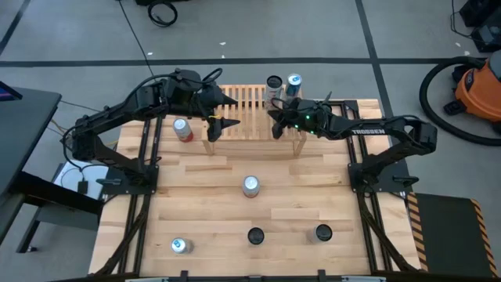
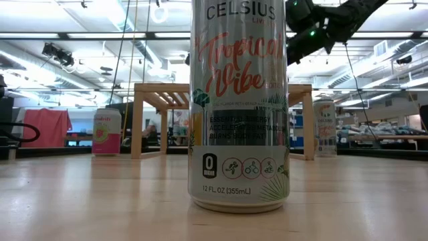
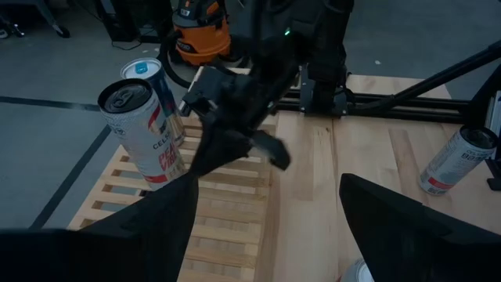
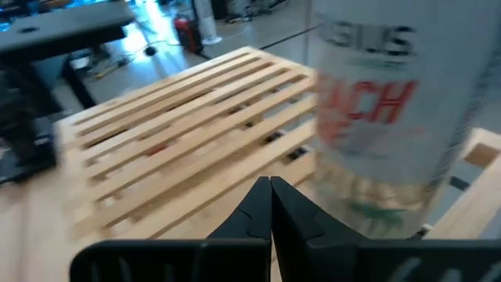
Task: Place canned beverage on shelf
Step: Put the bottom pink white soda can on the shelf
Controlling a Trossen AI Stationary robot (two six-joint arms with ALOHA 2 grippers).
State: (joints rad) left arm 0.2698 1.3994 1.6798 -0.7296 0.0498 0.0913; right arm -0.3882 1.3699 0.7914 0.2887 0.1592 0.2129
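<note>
The shelf (image 1: pixel 252 113), a low rack of pale natural wood with a slatted top and plain legs, stands at the upper centre of the high view on a butcher-block table (image 1: pixel 203 204) of light planks. Two slim cylindrical cans rest upright on its upper right corner: a dark-topped Celsius can (image 1: pixel 274 84) with red lettering, just beside a blue-topped can (image 1: pixel 294 82).

The left gripper (image 1: pixel 221 111) hangs over the shelf's left end, its dark tapered fingers spread apart and holding nothing. The right gripper (image 1: pixel 275 119) sits over the shelf's right part, near the two cans, its fingers pressed together and empty.

A red-and-white can (image 1: pixel 182 130) stands left of the shelf. In the middle of the table is a silver can, and below it in the high view a Celsius can reading "Tropical Vibe", "12 FL OZ (355mL)" and "0 sugar". Two more cans stand along the lower edge of the high view. An orange shop vacuum (image 1: pixel 479 88) sits on the grey floor at right.
</note>
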